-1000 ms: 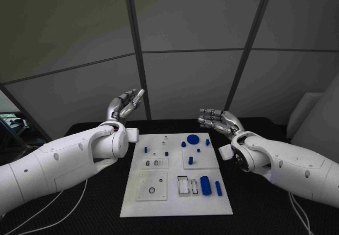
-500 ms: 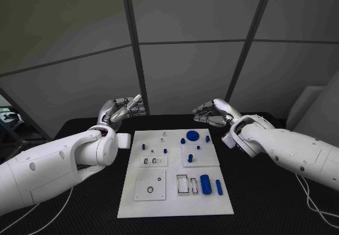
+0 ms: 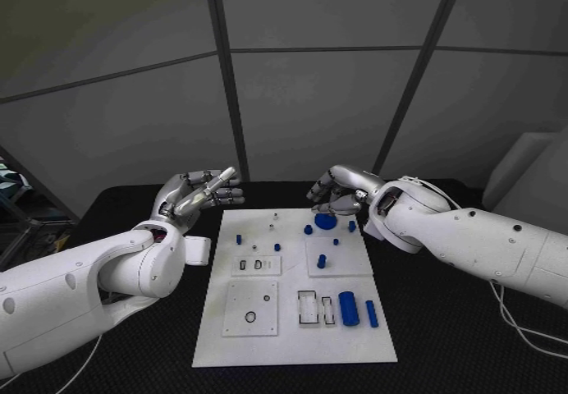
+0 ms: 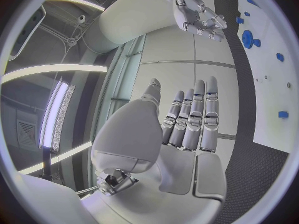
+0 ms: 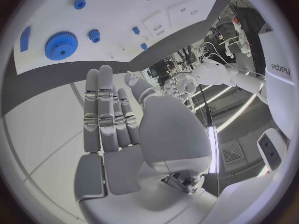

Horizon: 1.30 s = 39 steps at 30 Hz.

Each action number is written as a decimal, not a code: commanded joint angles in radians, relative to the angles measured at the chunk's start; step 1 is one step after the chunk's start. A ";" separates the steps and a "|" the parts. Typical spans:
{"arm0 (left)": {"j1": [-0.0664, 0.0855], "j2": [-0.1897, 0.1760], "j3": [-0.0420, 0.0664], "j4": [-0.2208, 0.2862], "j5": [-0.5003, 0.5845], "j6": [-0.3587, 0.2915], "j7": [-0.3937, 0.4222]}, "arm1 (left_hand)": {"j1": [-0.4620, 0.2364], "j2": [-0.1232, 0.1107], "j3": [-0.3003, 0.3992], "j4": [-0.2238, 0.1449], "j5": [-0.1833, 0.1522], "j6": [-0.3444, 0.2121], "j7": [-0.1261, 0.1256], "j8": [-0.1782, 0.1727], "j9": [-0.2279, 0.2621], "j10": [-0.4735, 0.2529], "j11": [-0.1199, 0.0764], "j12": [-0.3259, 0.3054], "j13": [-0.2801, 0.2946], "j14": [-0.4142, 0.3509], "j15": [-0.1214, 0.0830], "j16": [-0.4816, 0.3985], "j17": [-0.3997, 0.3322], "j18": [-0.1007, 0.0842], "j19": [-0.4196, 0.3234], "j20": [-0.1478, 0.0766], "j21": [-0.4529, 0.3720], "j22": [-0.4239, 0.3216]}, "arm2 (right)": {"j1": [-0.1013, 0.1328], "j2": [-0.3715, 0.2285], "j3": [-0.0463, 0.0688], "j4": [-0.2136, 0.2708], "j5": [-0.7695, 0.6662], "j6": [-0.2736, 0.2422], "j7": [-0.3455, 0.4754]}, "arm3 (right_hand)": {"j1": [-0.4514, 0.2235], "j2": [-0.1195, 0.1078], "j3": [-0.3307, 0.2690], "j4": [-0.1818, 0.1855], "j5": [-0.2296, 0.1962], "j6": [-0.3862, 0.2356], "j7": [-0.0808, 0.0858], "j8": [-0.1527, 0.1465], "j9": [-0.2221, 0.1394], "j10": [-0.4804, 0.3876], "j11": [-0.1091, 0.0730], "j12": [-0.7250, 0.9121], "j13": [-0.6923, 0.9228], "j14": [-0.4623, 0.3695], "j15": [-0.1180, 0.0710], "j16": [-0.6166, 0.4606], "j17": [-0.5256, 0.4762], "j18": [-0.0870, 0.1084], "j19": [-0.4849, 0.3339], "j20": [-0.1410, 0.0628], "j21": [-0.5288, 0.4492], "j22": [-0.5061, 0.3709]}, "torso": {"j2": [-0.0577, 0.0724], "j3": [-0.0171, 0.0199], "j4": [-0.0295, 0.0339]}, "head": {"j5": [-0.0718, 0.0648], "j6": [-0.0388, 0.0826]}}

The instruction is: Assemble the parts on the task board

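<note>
On the table: board lies flat in the middle, long side running away from the robot; both hands hover around its far end, touching nothing
Board: white, with recessed plates near the middle and the near end; risk, as I judge it, is that a hard push on a part slides the whole board on the black cloth, since nothing visibly pins it
Right hand: empty, fingers loosely curled downward, just above the far end near the gear; risk is that it comes down with fingers bent and knocks the gear or the small pegs beside it before any grasp forms
Left hand: empty, fingers fairly straight and close together, off the far left corner of the board; risk is that both hands reach toward the same far row and collide, as they already stand near each other
Gear: largest blue part, round and toothed, flat at the far end; thin and low, so likely to skid rather than lift if pinched shallowly
Cylinder: blue, lying near the near right end beside a thinner bar; may roll if nudged
Pegs: small blue studs scattered mid-board; easy to tip or scatter with a stray finger
</note>
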 commanded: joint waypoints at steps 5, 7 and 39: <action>0.001 -0.005 0.002 0.024 -0.011 0.023 -0.004 | 0.007 0.006 -0.003 -0.006 -0.002 0.008 0.002 -0.009 -0.001 0.008 -0.003 -0.007 0.001 0.009 -0.003 -0.006 0.003 -0.018 0.011 -0.002 0.008 0.003 | 0.006 0.015 0.001 0.018 -0.284 0.112 -0.157 | -0.004 -0.026 0.016 0.037 0.000 -0.008 -0.011 -0.005 0.000 -0.019 -0.009 -0.001 0.005 0.044 -0.005 0.247 0.170 0.019 -0.010 -0.007 0.159 0.106 | 0.038 -0.0064 0.0179 | -0.015 0.002; 0.001 -0.007 0.002 0.026 -0.011 0.024 -0.005 | 0.007 0.007 -0.003 -0.007 -0.002 0.007 0.002 -0.010 -0.001 0.008 -0.003 -0.008 0.001 0.009 -0.003 -0.007 0.004 -0.018 0.013 -0.002 0.009 0.003 | 0.006 0.016 0.001 0.020 -0.299 0.123 -0.167 | -0.003 -0.032 0.016 0.044 -0.003 -0.014 -0.013 -0.006 -0.001 -0.027 -0.009 -0.002 0.005 0.046 -0.003 0.314 0.227 0.018 -0.016 -0.005 0.187 0.124 | 0.042 -0.0070 0.0195 | -0.016 0.000; 0.001 -0.019 0.003 0.040 -0.011 0.038 -0.012 | 0.002 0.004 -0.011 -0.010 -0.002 0.004 0.005 -0.017 -0.002 0.005 -0.001 -0.015 0.000 0.008 -0.002 -0.012 0.008 -0.019 0.016 -0.003 0.013 0.005 | 0.006 0.060 0.000 -0.019 -0.395 0.165 -0.191 | 0.018 -0.037 0.024 0.088 -0.002 -0.029 -0.028 -0.005 0.000 -0.027 -0.006 0.007 0.012 0.044 0.005 0.740 0.648 -0.027 0.081 0.005 0.485 0.490 | 0.062 -0.0053 0.0215 | -0.018 -0.004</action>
